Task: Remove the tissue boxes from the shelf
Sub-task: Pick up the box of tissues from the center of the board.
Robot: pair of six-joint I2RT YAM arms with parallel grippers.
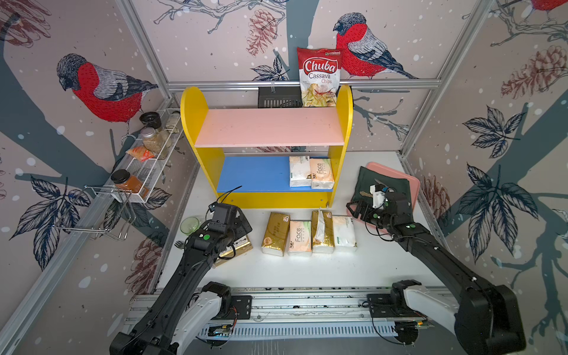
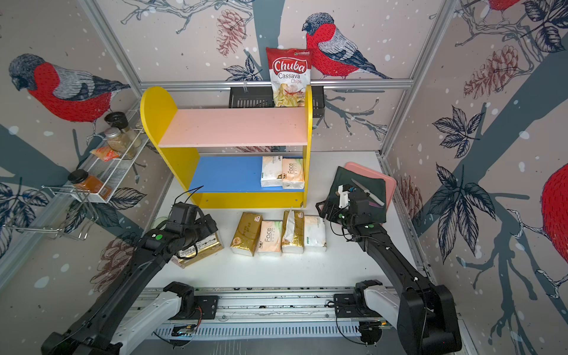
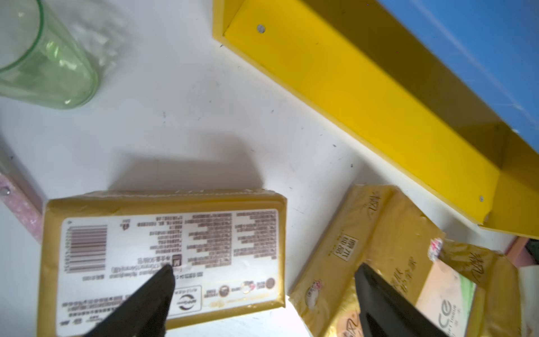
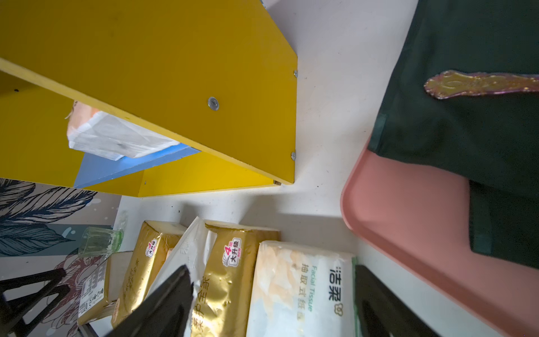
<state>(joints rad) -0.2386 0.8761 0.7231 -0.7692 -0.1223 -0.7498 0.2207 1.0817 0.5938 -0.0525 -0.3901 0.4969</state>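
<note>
"Left gripper (image 3: 264, 268): is it holding anything?"
"Nothing. Its fingers stand spread above the label-up gold pack (image 3: 163, 248). That pack lies flat on the white table (image 1: 307, 270), near the green glass (image 1: 189, 225)."
"And the right gripper (image 4: 272, 268)?"
"Spread wide too, and empty. It hangs near the white pack (image 1: 344, 234), beside the pink tray (image 1: 413, 184)."
"Where's that white pack?"
"At the right end of a row of four on the table in front of the shelf (image 1: 193, 123). The row runs plain gold pack (image 1: 275, 234), Face pack (image 1: 299, 237), gold pack with a tissue sticking out (image 1: 322, 233), then the white one."
"Anything on the shelf?"
"Two, side by side at the right end of the blue lower board (image 1: 252, 173): a second white pack (image 1: 299, 171) and a second Face pack (image 1: 321, 173)."
</note>
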